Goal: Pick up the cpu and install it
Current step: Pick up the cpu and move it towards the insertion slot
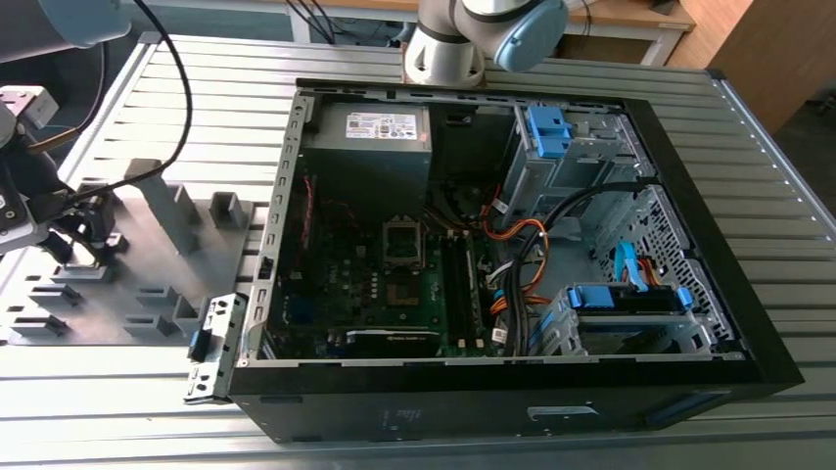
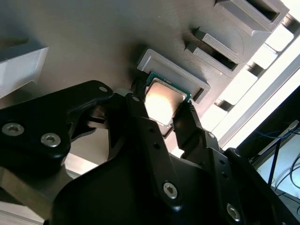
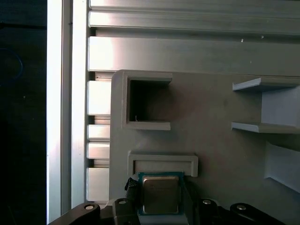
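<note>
Exterior view: an open case lies on a slatted table, its green board flat on the case floor. A grey tray sits just beside the case on the exterior view's left. The gripper is low over the tray's left part, well apart from the case. The arm's base stands at the far side of the table, behind the case.

In both wrist views the cpu shows its silver top and a thin green edge. It is level at that left part of the tray, one edge just beside a low grey bracket of the tray. The black fingers stand one at each of two opposite sides of the cpu, close by those sides and opening, so the chip is being let go. Whether it rests on the tray or is raised off it, I cannot tell.

In the first wrist view a square pocket lies beyond the bracket, and the table slats run past the tray's edge.
</note>
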{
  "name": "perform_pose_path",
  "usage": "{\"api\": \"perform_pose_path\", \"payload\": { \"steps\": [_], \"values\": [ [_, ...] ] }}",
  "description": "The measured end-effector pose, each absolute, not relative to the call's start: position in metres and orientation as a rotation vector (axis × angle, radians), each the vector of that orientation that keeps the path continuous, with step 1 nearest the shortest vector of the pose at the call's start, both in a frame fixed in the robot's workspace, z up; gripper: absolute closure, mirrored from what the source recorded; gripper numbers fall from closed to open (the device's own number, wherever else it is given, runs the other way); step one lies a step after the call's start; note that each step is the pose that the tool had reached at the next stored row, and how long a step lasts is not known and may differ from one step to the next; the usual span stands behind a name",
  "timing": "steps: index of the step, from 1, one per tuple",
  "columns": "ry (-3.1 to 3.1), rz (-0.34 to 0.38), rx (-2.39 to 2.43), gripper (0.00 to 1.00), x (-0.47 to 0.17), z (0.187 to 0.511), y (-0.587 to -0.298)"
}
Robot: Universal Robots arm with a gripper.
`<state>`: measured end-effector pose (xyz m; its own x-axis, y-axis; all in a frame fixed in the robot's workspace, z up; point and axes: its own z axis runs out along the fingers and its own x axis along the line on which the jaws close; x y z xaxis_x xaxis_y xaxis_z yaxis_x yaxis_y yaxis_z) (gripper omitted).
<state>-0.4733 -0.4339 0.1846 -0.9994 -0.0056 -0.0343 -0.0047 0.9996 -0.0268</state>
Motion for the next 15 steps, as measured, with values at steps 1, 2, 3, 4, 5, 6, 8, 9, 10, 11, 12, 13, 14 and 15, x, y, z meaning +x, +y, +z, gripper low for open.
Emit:
{"api": "perform_pose_path", "payload": {
  "steps": [1,2,3,4,5,6,8,9,10,11,12,13,14,15],
  "values": [
    [3.107,-0.042,-0.008,0.52,-0.4733,0.1846,-0.4339],
    [3.107,-0.042,-0.008,0.52,-0.4733,0.1847,-0.4339],
    [3.107,-0.041,-0.008,0.45,-0.4733,0.1846,-0.4339],
    [3.107,-0.041,-0.008,0.45,-0.4733,0.1846,-0.4339],
    [3.107,-0.041,-0.008,0.45,-0.4733,0.1847,-0.4339],
    [3.107,-0.041,-0.008,0.45,-0.4733,0.1846,-0.4339],
    [3.107,-0.041,-0.008,0.45,-0.4733,0.1847,-0.4339],
    [3.107,-0.041,-0.008,0.45,-0.4733,0.1846,-0.4339],
    [3.107,-0.041,-0.008,0.45,-0.4733,0.1846,-0.4339],
    [3.107,-0.041,-0.008,0.45,-0.4733,0.1846,-0.4339],
    [3.107,-0.041,-0.008,0.45,-0.4733,0.1846,-0.4339],
    [3.107,-0.041,-0.008,0.45,-0.4733,0.1846,-0.4339],
    [3.107,-0.041,-0.008,0.45,-0.4733,0.1847,-0.4339],
    [3.107,-0.041,-0.008,0.45,-0.4733,0.1847,-0.4339]
  ]
}}
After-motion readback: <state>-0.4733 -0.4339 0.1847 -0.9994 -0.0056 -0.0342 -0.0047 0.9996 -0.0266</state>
